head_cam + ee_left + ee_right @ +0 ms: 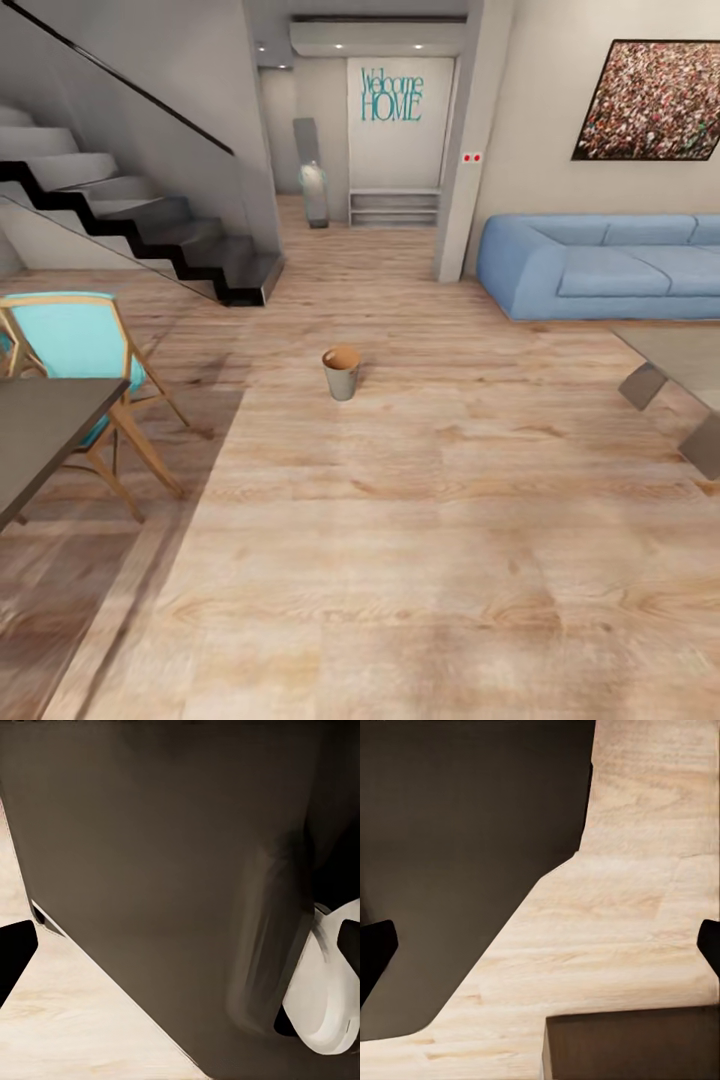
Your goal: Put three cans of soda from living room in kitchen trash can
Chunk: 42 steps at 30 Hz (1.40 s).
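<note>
The tash can [341, 372] is a small tapered bin, brown inside and pale grey outside. It stands upright on the wood floor in the middle of the head view, some way ahead of me. The cans of soda are out of view. In the left wrist view my left gripper [180, 949] is open, its dark fingertips [15, 952] at the picture's edges, with a dark surface and a white rounded part behind. My right gripper [540, 949] is also open in the right wrist view, over pale wood floor, with nothing between its fingers.
A dark table [40, 420] and a turquoise chair [80, 345] stand close on the left. Black stairs [160, 230] rise at the back left. A blue sofa [600, 265] and a low table [680, 375] are on the right, with a pillar [462, 170] behind.
</note>
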Tool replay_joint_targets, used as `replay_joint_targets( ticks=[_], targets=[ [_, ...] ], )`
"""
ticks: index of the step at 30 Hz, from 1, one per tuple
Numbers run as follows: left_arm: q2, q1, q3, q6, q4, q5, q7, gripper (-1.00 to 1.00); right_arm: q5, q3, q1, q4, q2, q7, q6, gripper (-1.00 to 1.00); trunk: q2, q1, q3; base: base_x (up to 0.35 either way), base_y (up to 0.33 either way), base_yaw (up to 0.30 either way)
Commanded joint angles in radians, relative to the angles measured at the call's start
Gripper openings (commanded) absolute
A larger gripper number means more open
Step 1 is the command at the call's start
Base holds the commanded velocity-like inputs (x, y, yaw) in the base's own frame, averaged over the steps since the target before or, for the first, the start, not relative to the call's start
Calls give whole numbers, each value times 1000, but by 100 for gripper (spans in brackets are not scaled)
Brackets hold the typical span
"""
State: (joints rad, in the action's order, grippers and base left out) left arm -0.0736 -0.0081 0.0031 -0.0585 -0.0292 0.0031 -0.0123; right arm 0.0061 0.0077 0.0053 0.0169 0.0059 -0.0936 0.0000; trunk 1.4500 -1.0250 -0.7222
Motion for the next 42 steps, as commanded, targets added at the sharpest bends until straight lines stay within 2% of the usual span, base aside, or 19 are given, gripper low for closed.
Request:
replay_joint_targets(
  ticks=[1, 19, 42],
  targets=[
    [0, 0, 0, 0, 0, 0, 0, 100, 0, 0, 0, 0, 0, 0, 0, 100, 0, 0, 1, 346, -117, 223],
    [0, 0, 0, -1, 0, 0, 0, 100, 0, 0, 1, 0, -1, 1, 1, 100, 0, 0, 10, 346, -111, 101],
    [0, 0, 0, -1, 0, 0, 0, 100, 0, 0, 1, 0, 0, 0, -2, 100, 0, 0, 39, 346, -117, 161]
  ],
)
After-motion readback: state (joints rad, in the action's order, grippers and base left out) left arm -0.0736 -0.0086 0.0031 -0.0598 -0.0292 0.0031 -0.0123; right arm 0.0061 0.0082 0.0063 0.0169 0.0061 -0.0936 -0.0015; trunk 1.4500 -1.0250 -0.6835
